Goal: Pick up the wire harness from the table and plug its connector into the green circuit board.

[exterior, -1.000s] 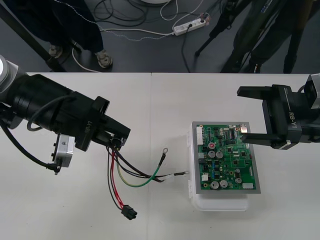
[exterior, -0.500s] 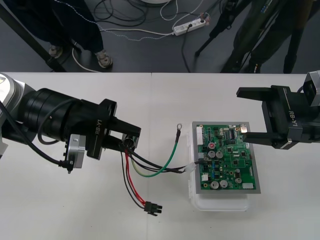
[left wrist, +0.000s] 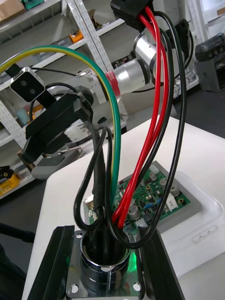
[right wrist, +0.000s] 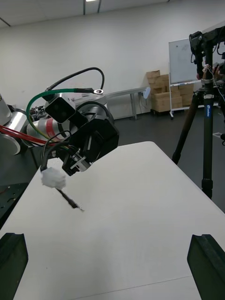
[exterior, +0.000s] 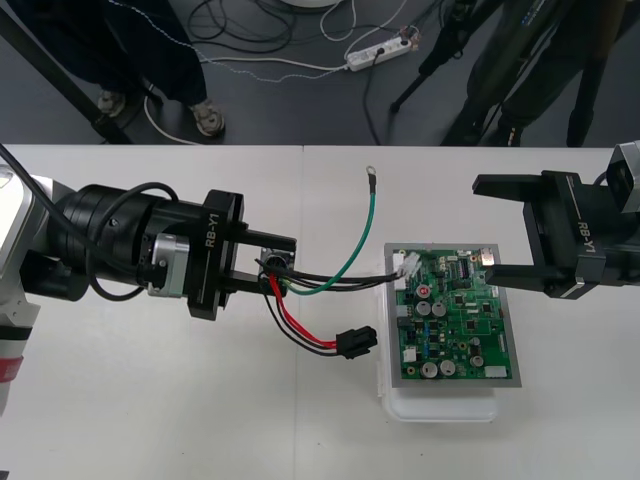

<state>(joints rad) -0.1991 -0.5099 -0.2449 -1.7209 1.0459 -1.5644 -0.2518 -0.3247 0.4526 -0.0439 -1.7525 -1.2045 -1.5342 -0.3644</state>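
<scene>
left gripper (exterior: pixel 268 270) clamped on the harness (exterior: pixel 320 280) by its round metal socket (left wrist: pixel 103 267), near the board
green circuit board (exterior: pixel 455 315) on its white base (exterior: pixel 440 408); right gripper (exterior: pixel 505 230) spread open at its right edge; red, black and green wires (left wrist: pixel 157 117) fan out; small black plug (exterior: pixel 355 342) just beside the base.

The plain light table (exterior: pixel 150 420) met dark grey floor (exterior: pixel 290 110), where loose cables (exterior: pixel 270 62) and a white power strip (exterior: pixel 378 52) lay.
</scene>
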